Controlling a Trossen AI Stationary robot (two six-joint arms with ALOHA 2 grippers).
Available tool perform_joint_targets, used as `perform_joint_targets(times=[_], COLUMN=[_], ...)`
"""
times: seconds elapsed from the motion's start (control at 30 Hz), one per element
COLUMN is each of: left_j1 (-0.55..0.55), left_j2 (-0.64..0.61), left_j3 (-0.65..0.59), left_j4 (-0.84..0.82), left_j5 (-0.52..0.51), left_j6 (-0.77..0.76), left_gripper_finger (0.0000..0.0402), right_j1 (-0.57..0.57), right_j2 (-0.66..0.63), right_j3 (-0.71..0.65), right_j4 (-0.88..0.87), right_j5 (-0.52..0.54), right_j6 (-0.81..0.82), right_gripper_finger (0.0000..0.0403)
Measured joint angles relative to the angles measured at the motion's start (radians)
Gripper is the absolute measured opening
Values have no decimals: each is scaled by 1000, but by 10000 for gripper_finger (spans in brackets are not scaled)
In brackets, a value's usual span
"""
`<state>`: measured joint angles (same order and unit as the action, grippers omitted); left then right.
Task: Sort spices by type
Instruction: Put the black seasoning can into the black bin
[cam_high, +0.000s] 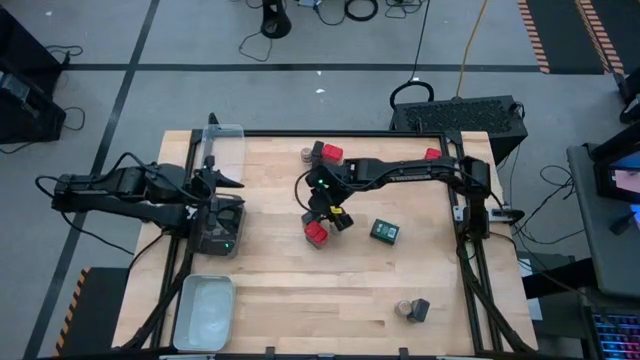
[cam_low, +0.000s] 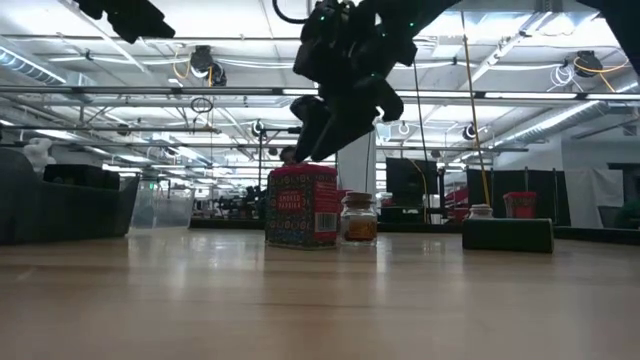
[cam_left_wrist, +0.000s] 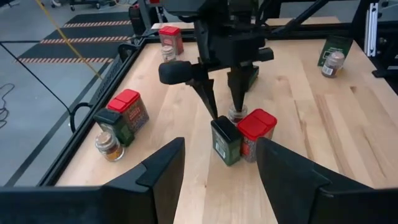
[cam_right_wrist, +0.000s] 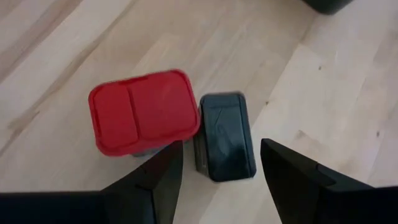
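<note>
A red tin (cam_right_wrist: 144, 112) and a dark tin (cam_right_wrist: 224, 135) stand upright side by side, touching or nearly so, near the middle of the table (cam_high: 300, 300). The right gripper (cam_high: 329, 213) hangs just above them with its fingers parted and nothing between them, poised over the dark tin as though to lift it away from the red one. A small jar (cam_left_wrist: 237, 114) sits just behind the pair, which leaves little room for the fingers on that side.

The mixed pairing suggests the sorting is far from done: kinds stand together that should be apart. Another red tin (cam_high: 331, 153) and a jar (cam_high: 306, 154) sit at the table's far edge beside a dark shape that cannot be identified from above. One dark tin (cam_high: 385, 231) lies flat by itself to the right of centre, a further red tin (cam_high: 432, 154) stands at the far right corner, and a jar (cam_high: 404, 308) with a dark tin (cam_high: 419, 310) waits near the front edge.

The left gripper (cam_high: 222, 180) waits at the table's left side, fingers apart and empty, over a dark tray (cam_high: 220, 228). A clear tray (cam_high: 224, 143) lies beyond it and a pale tray (cam_high: 204, 311) sits at the near left corner, apparently one landing place for each kind.
</note>
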<state>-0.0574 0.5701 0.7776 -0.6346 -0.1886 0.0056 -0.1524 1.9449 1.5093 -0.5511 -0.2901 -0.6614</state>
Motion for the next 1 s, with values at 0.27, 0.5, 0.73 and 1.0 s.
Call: perform_joint_targets(times=[0.27, 0.5, 0.73, 1.0], left_j1=[0, 0, 0, 0], left_j2=[0, 0, 0, 0], left_j3=[0, 0, 0, 0], left_j4=[-1, -2, -3, -3], left_j5=[0, 0, 0, 0], left_j6=[0, 1, 1, 1], left_gripper_finger=[203, 203, 203, 203], right_j1=[0, -3, -4, -5], right_j2=[26, 53, 53, 57], right_j3=[0, 0, 0, 0], right_j4=[32, 51, 52, 47], right_j5=[0, 3, 7, 7], right_j6=[-9, -14, -29, -29], right_gripper_finger=[196, 196, 196, 196])
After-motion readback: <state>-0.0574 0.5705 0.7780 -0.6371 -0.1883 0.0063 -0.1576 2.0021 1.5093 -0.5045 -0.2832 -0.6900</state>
